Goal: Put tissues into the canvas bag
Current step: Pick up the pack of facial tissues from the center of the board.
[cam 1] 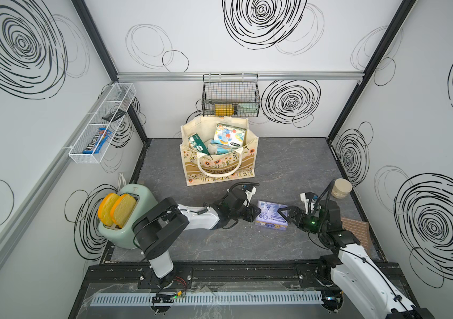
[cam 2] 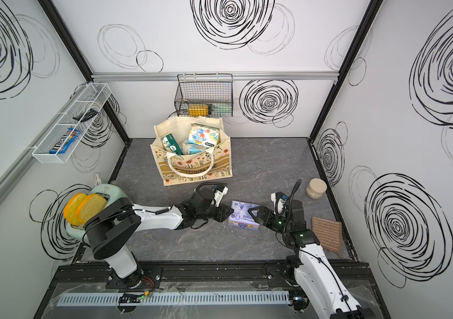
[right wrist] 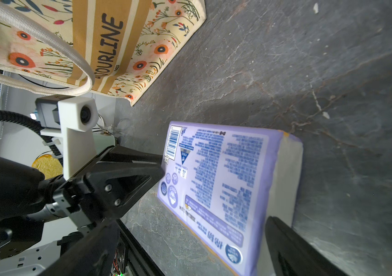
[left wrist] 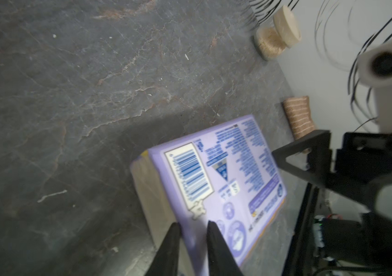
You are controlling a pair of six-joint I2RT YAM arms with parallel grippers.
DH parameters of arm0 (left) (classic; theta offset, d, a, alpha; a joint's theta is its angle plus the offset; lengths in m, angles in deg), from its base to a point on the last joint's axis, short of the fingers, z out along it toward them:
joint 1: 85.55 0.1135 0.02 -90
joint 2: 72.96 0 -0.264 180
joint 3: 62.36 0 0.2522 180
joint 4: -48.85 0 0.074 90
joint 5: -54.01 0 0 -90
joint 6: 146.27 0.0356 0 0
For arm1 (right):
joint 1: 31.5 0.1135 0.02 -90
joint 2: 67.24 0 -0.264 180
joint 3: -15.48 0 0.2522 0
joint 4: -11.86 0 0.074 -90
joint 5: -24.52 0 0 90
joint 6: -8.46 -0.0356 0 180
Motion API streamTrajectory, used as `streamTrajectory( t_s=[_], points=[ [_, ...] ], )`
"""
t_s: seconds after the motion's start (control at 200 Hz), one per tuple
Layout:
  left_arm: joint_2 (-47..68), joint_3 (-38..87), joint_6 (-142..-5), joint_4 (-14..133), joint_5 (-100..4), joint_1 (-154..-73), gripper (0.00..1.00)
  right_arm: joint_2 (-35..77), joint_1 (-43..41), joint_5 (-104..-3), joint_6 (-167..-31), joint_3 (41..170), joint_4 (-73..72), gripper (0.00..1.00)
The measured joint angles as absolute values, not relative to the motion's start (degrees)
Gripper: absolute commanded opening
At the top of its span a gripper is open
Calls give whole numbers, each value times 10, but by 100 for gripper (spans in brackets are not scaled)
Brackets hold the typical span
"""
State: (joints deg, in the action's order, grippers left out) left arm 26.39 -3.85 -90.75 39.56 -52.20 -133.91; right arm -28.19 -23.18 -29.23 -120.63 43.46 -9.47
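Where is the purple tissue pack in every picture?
In a top view: the purple tissue pack sits right of the picture's centre, below the canvas bag.
In a top view: it sits just right of centre, below the bag.
Left wrist view: it fills the picture's lower middle.
Right wrist view: it runs from the picture's centre to its lower right.
Shared landmark: the grey table, under the pack in all four.

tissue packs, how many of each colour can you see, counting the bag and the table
purple pack: 1, on the table
white and blue cartoon pack: 1, in the canvas bag
dark green pack: 1, in the bag
light blue pack: 1, in the bag
total: 4 visible; the bag may hide more
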Motion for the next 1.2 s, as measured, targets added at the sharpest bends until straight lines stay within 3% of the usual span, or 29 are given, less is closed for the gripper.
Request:
streamTrajectory(
  t_s=[0.14,0.24,0.826,1.196],
  points=[
    [267,-38,-908,396,-527,-1335,14,-282,-233,-289,-1203,434,-95,100],
    [267,-38,-910,397,-528,-1334,0,-282,-234,-288,-1202,434,-95,100],
    [271,-49,-894,382,-551,-1314,0,-280,-243,-298,-1191,395,-100,97],
    [272,-51,-888,380,-559,-1309,0,-208,-249,-236,-1232,350,3,98]
  ],
)
